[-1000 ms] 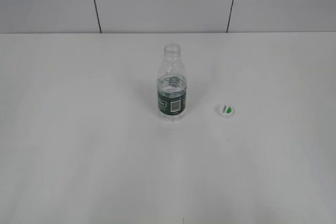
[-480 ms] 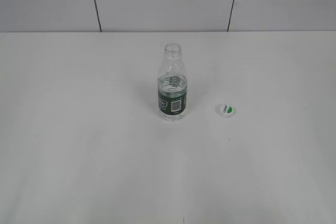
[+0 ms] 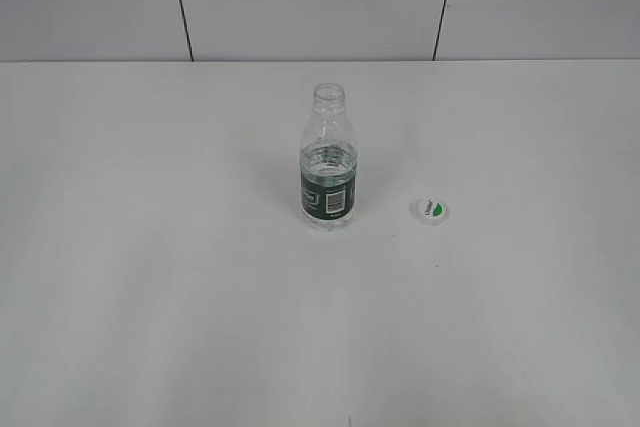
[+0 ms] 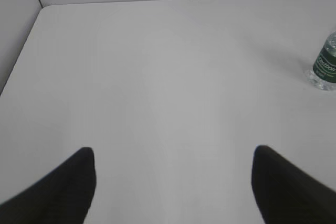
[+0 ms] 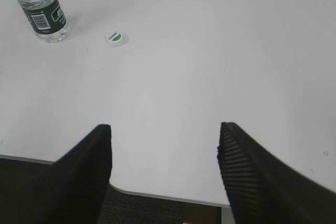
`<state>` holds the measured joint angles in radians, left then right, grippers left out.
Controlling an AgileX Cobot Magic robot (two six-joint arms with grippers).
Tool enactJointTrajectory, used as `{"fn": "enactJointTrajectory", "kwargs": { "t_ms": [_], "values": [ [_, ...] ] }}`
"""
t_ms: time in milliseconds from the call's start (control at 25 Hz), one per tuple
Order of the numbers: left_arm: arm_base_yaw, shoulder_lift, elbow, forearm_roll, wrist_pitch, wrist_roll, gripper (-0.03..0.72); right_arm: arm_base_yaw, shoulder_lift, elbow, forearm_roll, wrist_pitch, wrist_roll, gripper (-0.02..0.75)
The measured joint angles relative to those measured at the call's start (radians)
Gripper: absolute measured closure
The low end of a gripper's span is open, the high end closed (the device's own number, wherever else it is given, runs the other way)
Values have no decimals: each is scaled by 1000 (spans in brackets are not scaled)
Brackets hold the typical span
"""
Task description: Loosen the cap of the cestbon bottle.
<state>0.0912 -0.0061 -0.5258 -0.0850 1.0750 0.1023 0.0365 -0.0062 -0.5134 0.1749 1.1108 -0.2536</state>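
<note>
A small round white plastic cap, with a green leaf-shaped mark and tiny print on its top, lies flat on the desk, off the bottle. It sits near the bottle's right side in the exterior view, apart from it. The cestbon bottle stands upright near the middle of the desk: clear plastic, ribbed at the shoulder, its narrow threaded neck open, with a dark green wrap label bearing a white barcode patch. Water fills about half of it, to just above the label. The desk is smooth, matte white, with a rounded edge; pale wall panels with dark seams rise behind it.

Neither arm appears in the exterior view. The left gripper hangs above bare desk, jaws spread wide, the bottle far off to its right. The right gripper hovers over the desk's near edge, jaws wide and empty, its dark ridged fingers pointing toward cap and bottle
</note>
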Motion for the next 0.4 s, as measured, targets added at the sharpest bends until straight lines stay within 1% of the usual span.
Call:
{"fn": "enactJointTrajectory", "kwargs": {
  "t_ms": [400],
  "values": [
    [0, 0, 6, 6, -2, -12, 137, 0, 0, 0, 0, 0, 0, 252]
  ]
}}
